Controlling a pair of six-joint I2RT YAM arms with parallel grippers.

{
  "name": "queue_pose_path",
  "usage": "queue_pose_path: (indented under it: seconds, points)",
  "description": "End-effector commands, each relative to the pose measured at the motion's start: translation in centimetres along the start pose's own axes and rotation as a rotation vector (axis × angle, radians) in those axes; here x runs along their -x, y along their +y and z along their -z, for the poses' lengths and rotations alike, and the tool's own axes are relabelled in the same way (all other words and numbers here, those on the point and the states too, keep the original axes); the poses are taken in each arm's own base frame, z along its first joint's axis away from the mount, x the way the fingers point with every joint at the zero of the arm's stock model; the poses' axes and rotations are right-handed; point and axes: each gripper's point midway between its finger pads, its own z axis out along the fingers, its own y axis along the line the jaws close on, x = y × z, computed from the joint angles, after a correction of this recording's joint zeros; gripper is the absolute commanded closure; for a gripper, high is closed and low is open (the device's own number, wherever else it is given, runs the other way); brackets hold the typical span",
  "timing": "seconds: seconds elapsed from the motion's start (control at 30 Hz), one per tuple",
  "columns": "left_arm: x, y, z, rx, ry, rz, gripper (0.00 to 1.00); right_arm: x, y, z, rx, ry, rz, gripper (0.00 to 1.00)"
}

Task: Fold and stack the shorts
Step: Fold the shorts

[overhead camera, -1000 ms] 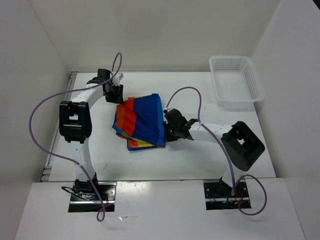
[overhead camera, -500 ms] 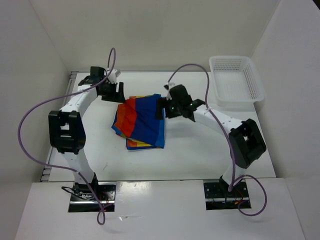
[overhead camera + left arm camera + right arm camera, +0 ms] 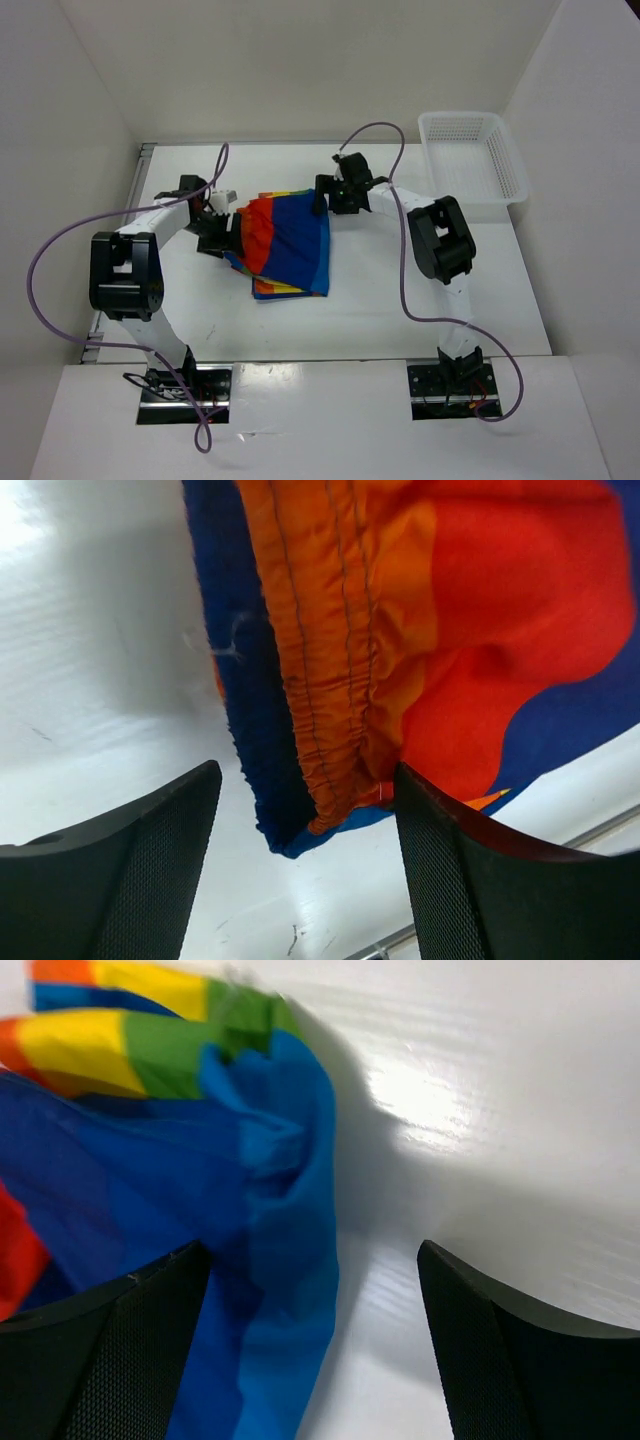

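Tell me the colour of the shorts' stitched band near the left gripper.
Orange. The stitched band of the shorts shows best in the left wrist view.

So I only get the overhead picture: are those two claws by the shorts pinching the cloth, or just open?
Observer: The left gripper is open. Its wrist camera shows a corner of the shorts lying between the wide-apart fingers.
Visitor: And the other one?
Observer: The right gripper is open too. A blue edge of the shorts reaches partway into its gap, and the rest of the gap is over bare table.
Visitor: Any detail I miss from above?
Observer: Yes. The left wrist camera shows an orange waistband, gathered, with rows of stitching along it.
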Motion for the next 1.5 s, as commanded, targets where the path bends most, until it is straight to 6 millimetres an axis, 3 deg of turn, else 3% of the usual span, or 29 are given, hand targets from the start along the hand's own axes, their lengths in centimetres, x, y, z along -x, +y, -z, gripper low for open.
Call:
queue_pose_path:
  seconds: [0.0, 0.1, 0.17, 0.2, 0.3, 0.33, 0.37, 0.5, 0.57, 0.6, 0.63, 0.7, 0.73, 0.77, 0.87, 0.97, 1.03, 1.07, 1.1, 1.13, 1.17, 1.2, 1.27, 1.3, 1.37, 1.43, 1.47]
  points:
    - [-0.1, -1.1, 0.1, -0.059, -0.019, -0.012, 0.23, 2.2, 1.4, -0.4, 0.081, -0.036, -0.008, 0.12]
    - [-0.4, -1.4, -0.5, -0.072, -0.008, -0.016, 0.31, 2.8, 1.1, -1.0, 0.112, -0.056, -0.052, 0.21]
    - [-1.1, -0.9, -1.4, -0.064, 0.011, -0.008, 0.43, 2.5, 1.1, -1.8, 0.126, -0.056, -0.069, 0.35]
    - [-0.7, -0.8, -1.5, -0.063, -0.004, -0.015, 0.47, 2.8, 0.6, -1.7, 0.120, -0.060, -0.092, 0.50]
    - [-1.2, -0.1, -2.7, -0.052, 0.029, 0.000, 0.63, 1.9, 0.3, -2.4, 0.120, -0.036, -0.112, 0.77]
    - [-1.2, -0.1, -2.7, -0.052, 0.029, 0.000, 0.69, 1.9, 0.3, -2.4, 0.120, -0.035, -0.122, 0.81]
    - [-1.4, -0.2, -2.9, -0.062, 0.038, 0.004, 0.81, 1.6, 0.2, -2.7, 0.117, -0.027, -0.135, 0.82]
    - [-1.2, -0.2, -3.0, -0.062, 0.030, 0.000, 1.00, 1.5, -0.3, -2.8, 0.093, -0.047, -0.173, 0.88]
    - [-1.0, -0.6, -2.4, -0.070, 0.018, -0.005, 1.00, 2.5, -0.8, -2.5, 0.075, -0.086, -0.198, 0.88]
    - [-1.0, -0.6, -2.4, -0.070, 0.018, -0.005, 1.00, 2.2, -1.0, -2.3, 0.065, -0.088, -0.221, 0.86]
    - [-1.6, -0.7, -2.2, -0.071, 0.027, 0.000, 1.00, 2.7, -1.5, -2.2, 0.063, -0.101, -0.225, 0.68]
    - [-2.1, -0.8, -2.0, -0.071, 0.037, 0.004, 0.95, 2.9, -1.3, -1.9, 0.069, -0.112, -0.224, 0.50]
    - [-2.5, -0.8, -1.9, -0.072, 0.040, 0.006, 0.87, 2.7, -0.9, -1.8, 0.093, -0.099, -0.222, 0.39]
    - [-2.7, -0.9, -1.9, -0.072, 0.050, 0.010, 0.71, 3.2, -0.4, -1.3, 0.108, -0.100, -0.206, 0.36]
    - [-2.1, -1.8, -1.6, -0.103, 0.040, -0.002, 0.57, 3.5, 0.2, -0.6, 0.123, -0.091, -0.195, 0.30]
    - [-1.2, -1.9, -1.2, -0.102, 0.022, -0.011, 0.53, 4.2, 0.7, 1.4, 0.124, -0.120, -0.167, 0.27]
    - [-0.4, -1.6, -0.7, -0.098, 0.005, -0.006, 0.49, 6.2, 1.4, 4.2, 0.114, -0.190, -0.119, 0.23]
    - [0.0, -1.2, -0.4, -0.093, -0.009, 0.002, 0.47, 5.9, 1.1, 5.0, 0.090, -0.196, -0.113, 0.17]
    - [0.2, -1.3, -0.2, -0.093, -0.009, 0.002, 0.46, 7.4, 1.8, 7.5, 0.086, -0.246, -0.090, 0.17]
    - [0.8, -1.5, 0.3, -0.091, -0.031, -0.009, 0.42, 7.7, 1.4, 8.4, 0.027, -0.273, -0.062, 0.10]
    - [0.8, -1.3, 0.3, -0.079, -0.030, -0.009, 0.41, 6.7, 0.9, 9.1, -0.027, -0.254, -0.050, 0.00]
    - [1.3, -1.6, 1.1, -0.077, -0.052, -0.019, 0.39, 7.9, 0.9, 11.3, -0.064, -0.300, -0.042, 0.00]
    - [1.8, -1.7, 2.0, -0.066, -0.072, -0.029, 0.33, 6.8, -1.7, 13.0, -0.210, -0.276, -0.027, 0.00]
    - [2.8, -2.1, 3.0, -0.063, -0.109, -0.046, 0.24, 6.6, -2.4, 13.8, -0.257, -0.271, -0.021, 0.00]
    - [3.8, -2.2, 4.4, -0.056, -0.159, -0.060, 0.23, 6.2, -4.1, 15.9, -0.373, -0.278, -0.029, 0.00]
    - [5.9, -1.5, 7.5, -0.006, -0.283, -0.078, 0.20, 4.6, -5.1, 17.5, -0.418, -0.230, -0.027, 0.00]
    - [8.1, -1.1, 9.4, 0.032, -0.399, -0.114, 0.20, 4.4, -6.1, 18.3, -0.437, -0.224, -0.042, 0.00]
